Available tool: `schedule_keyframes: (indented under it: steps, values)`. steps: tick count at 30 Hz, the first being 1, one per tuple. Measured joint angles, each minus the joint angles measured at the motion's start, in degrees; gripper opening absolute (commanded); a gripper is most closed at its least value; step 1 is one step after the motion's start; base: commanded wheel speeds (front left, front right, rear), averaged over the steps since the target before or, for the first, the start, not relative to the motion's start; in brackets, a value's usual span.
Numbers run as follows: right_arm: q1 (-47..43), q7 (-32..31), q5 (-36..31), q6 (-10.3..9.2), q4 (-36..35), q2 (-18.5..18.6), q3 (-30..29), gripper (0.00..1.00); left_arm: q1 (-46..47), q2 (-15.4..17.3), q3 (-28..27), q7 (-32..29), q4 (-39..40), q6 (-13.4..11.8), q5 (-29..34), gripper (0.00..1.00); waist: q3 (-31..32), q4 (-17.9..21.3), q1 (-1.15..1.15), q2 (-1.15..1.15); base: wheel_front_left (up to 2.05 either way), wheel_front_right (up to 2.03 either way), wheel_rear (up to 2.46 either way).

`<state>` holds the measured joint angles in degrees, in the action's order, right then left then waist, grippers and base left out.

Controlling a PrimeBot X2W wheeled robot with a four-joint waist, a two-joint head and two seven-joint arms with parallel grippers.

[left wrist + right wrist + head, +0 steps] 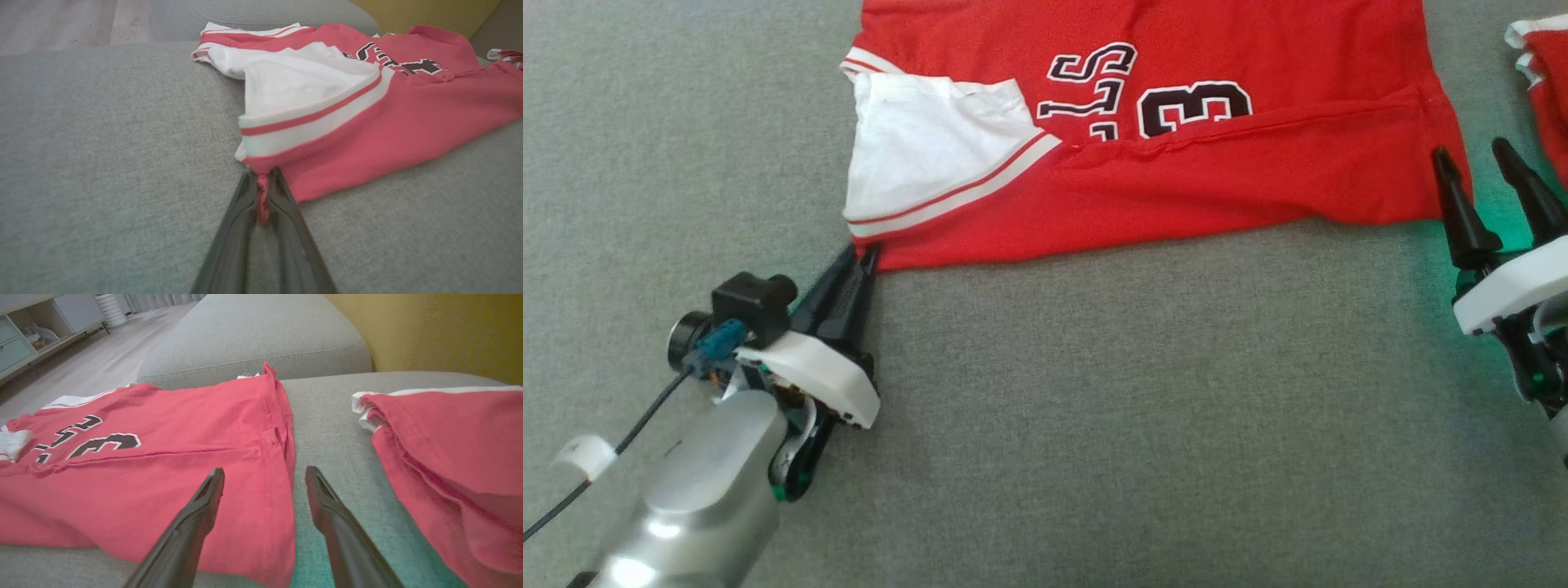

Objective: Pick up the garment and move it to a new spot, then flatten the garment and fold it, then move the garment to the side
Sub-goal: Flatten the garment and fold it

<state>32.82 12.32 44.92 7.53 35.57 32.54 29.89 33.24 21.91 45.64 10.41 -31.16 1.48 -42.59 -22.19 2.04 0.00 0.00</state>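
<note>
The garment (pixel 1176 171) is a red jersey with black-and-white lettering and a white, red-striped sleeve (pixel 915 155), and it lies spread on the grey cushion (pixel 1135 408). My left gripper (pixel 867 251) sits at its near left corner, shut on a pinch of red hem that shows between the fingers (pixel 250 204) in the left wrist view. My right gripper (pixel 1468 149) stands open at the garment's near right corner. In the right wrist view its left finger is over the garment (pixel 163 477) and its right finger over bare cushion, so the gripper (pixel 264 470) straddles the side edge.
A second red garment (pixel 1543 82) lies bunched just right of my right gripper (pixel 449 449). Beyond are another grey cushion (pixel 253 335), a yellow backrest (pixel 429 330), wooden floor and a cabinet (pixel 24 330). Bare cushion stretches in front of the jersey.
</note>
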Motion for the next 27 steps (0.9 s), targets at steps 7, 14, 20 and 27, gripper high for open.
schedule_keyframes:
  steps: [7,14,20,27]
  values:
    - [0.0,-2.5,0.6,0.00,5.7,-2.1,-0.4,1.00,0.4,-0.9,1.1,1.3,0.0,1.0,1.0,0.00,0.4,-1.4,0.01,0.00,0.00,0.00,0.00]
    - [0.0,-5.0,1.1,0.00,8.6,-2.7,-0.8,0.00,-1.3,-0.7,2.2,1.8,3.5,0.4,2.2,0.00,1.2,-2.5,0.00,0.00,0.00,0.00,0.00]
    - [-2.7,-4.5,2.4,0.00,6.9,-1.0,0.4,0.00,-3.7,1.5,2.5,1.8,8.0,-1.5,3.3,0.00,3.0,-3.1,0.01,0.00,0.00,0.00,0.00]
    - [-9.8,-3.1,3.5,0.00,3.0,3.1,3.1,0.00,-11.0,6.1,2.9,0.5,16.7,-5.0,3.2,0.00,6.8,-2.9,0.00,0.00,0.00,0.00,0.00]
